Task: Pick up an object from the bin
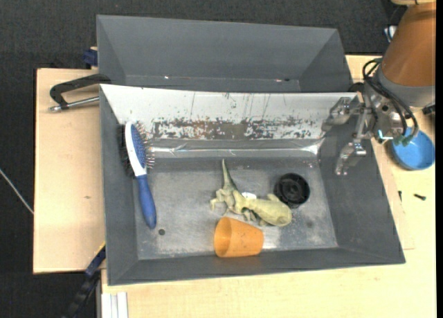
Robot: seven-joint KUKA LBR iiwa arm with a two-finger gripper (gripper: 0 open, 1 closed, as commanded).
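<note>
My gripper [351, 158] hangs over the bin's right wall, high above the floor, with its two metal fingers apart and nothing between them. Nearest to it, down and to the left, a black round cap-like disc [293, 189] lies on the bin floor. A pale yellow toy lizard [250, 205] with a long thin tail sprawls just left of the disc. In front of the lizard an orange cup [239, 237] lies on its side, touching it.
A blue hairbrush [141, 179] with dark bristles rests along the bin's left wall, its handle pointing to the front. The arm with its orange cover comes in from the upper right.
</note>
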